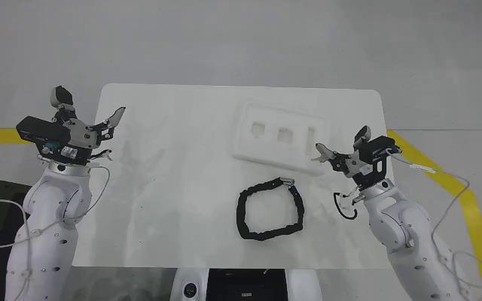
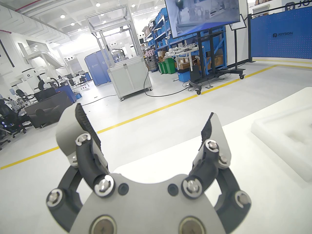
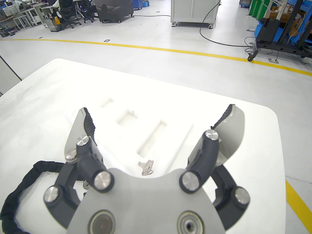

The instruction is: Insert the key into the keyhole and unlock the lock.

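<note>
A black fabric-covered chain lock (image 1: 269, 211) lies in a loop near the table's front middle, its metal end (image 1: 286, 181) pointing toward the foam tray; part of it shows as the chain lock (image 3: 19, 188) in the right wrist view. A small silver key (image 3: 146, 168) rests on the near rim of the white foam tray (image 3: 180, 132). My right gripper (image 1: 324, 154) (image 3: 158, 113) hovers open high above the table, with nothing between its fingers. My left gripper (image 1: 113, 120) (image 2: 146, 120) stands open and empty over the table's far left corner.
The white foam tray (image 1: 279, 139) (image 2: 275, 132) with three shallow pockets sits at the back right of the white table (image 1: 173, 188). Bare tabletop stretches between the left arm and the chain lock. A yellow floor line runs beyond the table edges.
</note>
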